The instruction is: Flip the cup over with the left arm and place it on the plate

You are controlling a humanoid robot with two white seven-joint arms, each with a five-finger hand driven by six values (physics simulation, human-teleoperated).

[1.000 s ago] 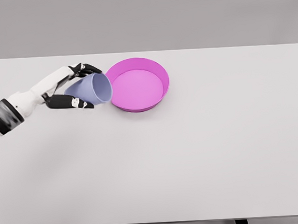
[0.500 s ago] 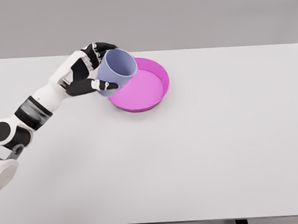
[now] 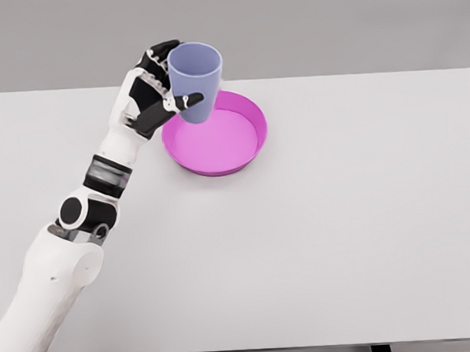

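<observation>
Surface [image 3: 317, 243]: plain white rectangular top, matte, filling most of the head view; its far edge runs straight across the upper part of the frame. Dark supports show in two spots under the near edge.

Room: flat grey backdrop [image 3: 353, 24] beyond the far edge, featureless.

Plate [image 3: 218, 149]: round magenta dish with a raised rim, resting on the surface left of centre, toward the far edge. Interior bare.

Cup [image 3: 195, 82]: pale lavender-blue plastic tumbler, tapered, upright with its open mouth on top. Held in the air above the far-left rim of the plate; its lower part overlaps that rim in the view. Whether its base touches the plate cannot be told.

Left hand [image 3: 153, 93]: black-and-white five-finger hand on a white jointed arm [image 3: 58, 268] that rises from the lower left corner. The hand sits to the left of the cup, clamped on it: dark fingers [image 3: 159, 55] wrap behind the cup's upper left side, and the thumb [image 3: 185, 102] crosses the front of its lower wall.
</observation>
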